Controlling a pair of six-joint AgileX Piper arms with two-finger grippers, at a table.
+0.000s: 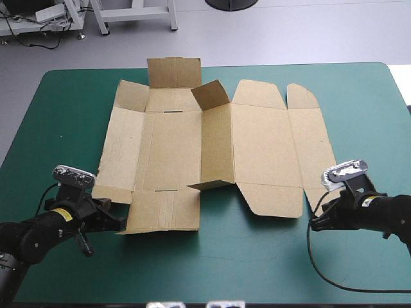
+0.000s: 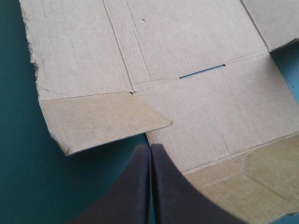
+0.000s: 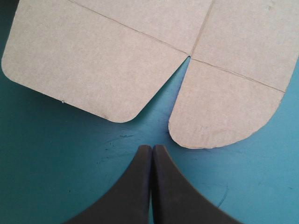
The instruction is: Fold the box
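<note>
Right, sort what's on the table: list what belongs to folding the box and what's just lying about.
For the job:
box, mostly flat, a few flaps raised
left hand, shut, at the box's near left corner
right hand, shut, just short of the rounded flaps

Not for the job:
teal-green cover, only the surface underneath

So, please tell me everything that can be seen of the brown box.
The box is a cut, creased sheet of brown board, lying mostly flat on the teal-green table. Flaps near its middle and far edge stand raised; narrow slots and rounded end tabs show. The right gripper, shut, is just short of the tabs.
</note>
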